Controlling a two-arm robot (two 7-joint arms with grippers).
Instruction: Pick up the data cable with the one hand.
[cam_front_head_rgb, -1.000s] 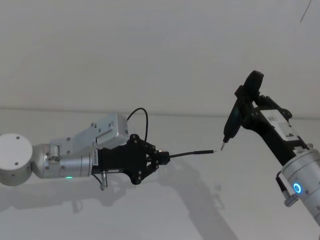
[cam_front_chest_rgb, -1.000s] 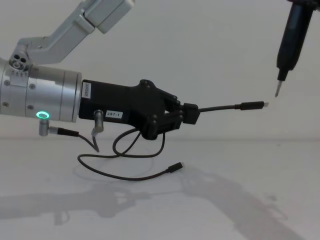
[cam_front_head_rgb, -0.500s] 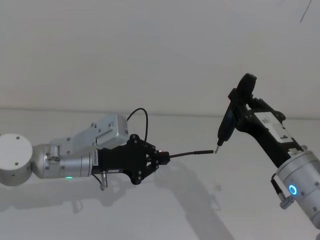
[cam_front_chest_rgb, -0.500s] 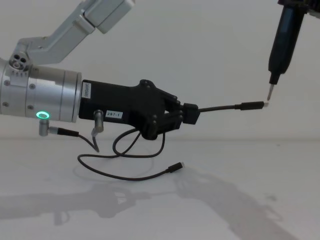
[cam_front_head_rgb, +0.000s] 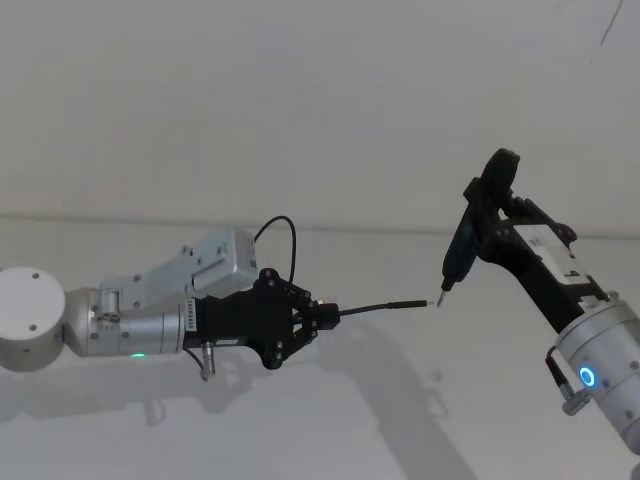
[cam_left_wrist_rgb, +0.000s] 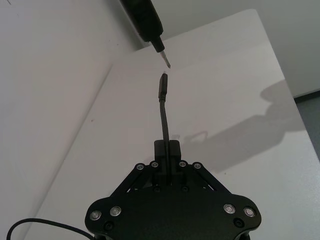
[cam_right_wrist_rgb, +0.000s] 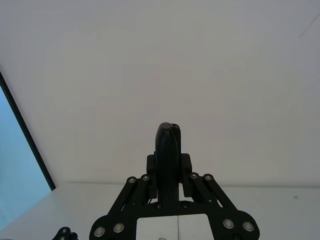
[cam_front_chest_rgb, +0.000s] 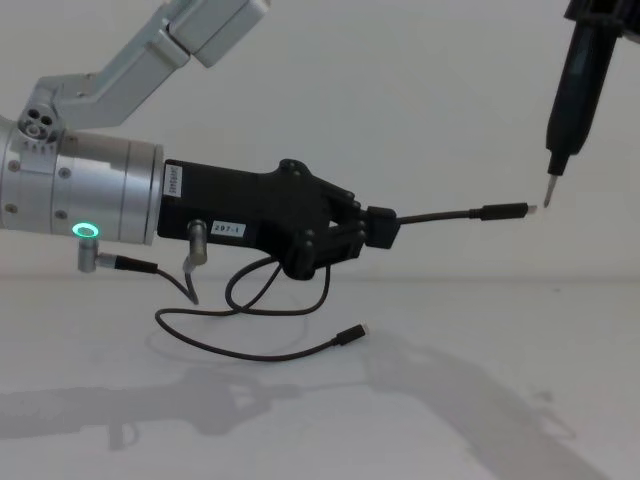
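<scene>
Left gripper (cam_front_chest_rgb: 381, 228) is clenched on the data cable (cam_front_chest_rgb: 445, 214) at centre frame, plug aimed right, tail hanging above the table (cam_front_chest_rgb: 480, 420). Right gripper (cam_front_head_rgb: 487, 232), upper right, grasps a slim black tool (cam_front_chest_rgb: 575, 90), tip just beside the plug. Pickup looks made; next, I'd judge, a firm, steady hold.

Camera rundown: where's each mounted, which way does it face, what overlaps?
Head: high, looking forward and down; left gripper shut on the cable, right gripper holding the tool.
Chest: lower, looking across the table; left gripper side-on, cable slack below.
Left wrist: looks along its gripper and cable toward the tool tip.
Right wrist: looks along its gripper past the tool's back end.
Shared by head, chest, left wrist: cable end near tool tip.
</scene>
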